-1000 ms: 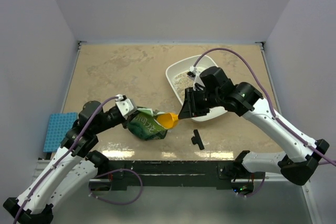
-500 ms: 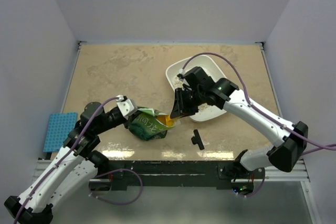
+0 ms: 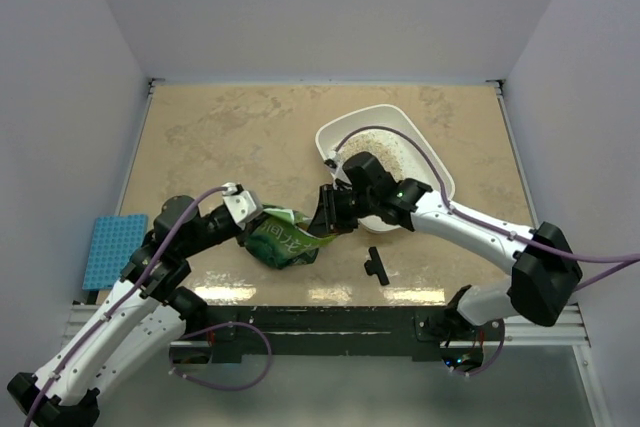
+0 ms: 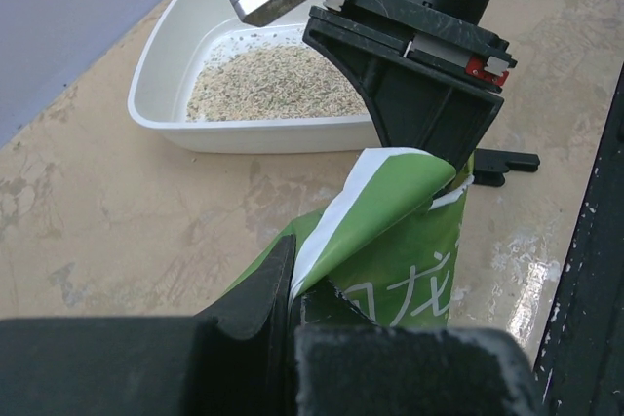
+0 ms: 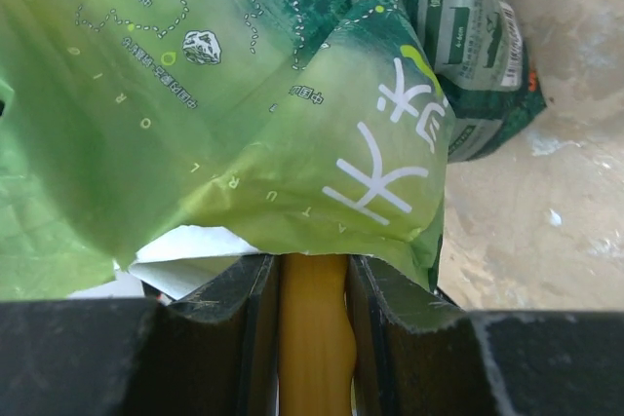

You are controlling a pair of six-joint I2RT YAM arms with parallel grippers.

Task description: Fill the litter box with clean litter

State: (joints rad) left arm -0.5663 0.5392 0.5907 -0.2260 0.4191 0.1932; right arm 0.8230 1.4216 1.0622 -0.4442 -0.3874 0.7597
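the litter box [image 3: 418,152] sat on the counter [image 3: 230,127] at about 1 o'clock of the right claw [image 3: 328,215], just beside it, with the clean litter [image 3: 375,144] spread inside. the right claw was clamped on a yellow handle [image 5: 314,338], its tips pushed into the green bag [image 3: 283,239]. the left claw [image 3: 245,217], at the bag's 10 o'clock, was pinched together on the bag's edge.

1. The white left arm [image 3: 115,322] with black joints rises from its base and bends right at the elbow.
2. The black two-finger left hand [image 3: 250,221] is clamped tight on a crinkled green bag [image 3: 285,243].
3. The right arm [image 3: 470,232] stretches leftward (wrist tipped down).
4. The right hand [image 3: 328,215] pinches a yellow plastic piece [image 5: 312,333].
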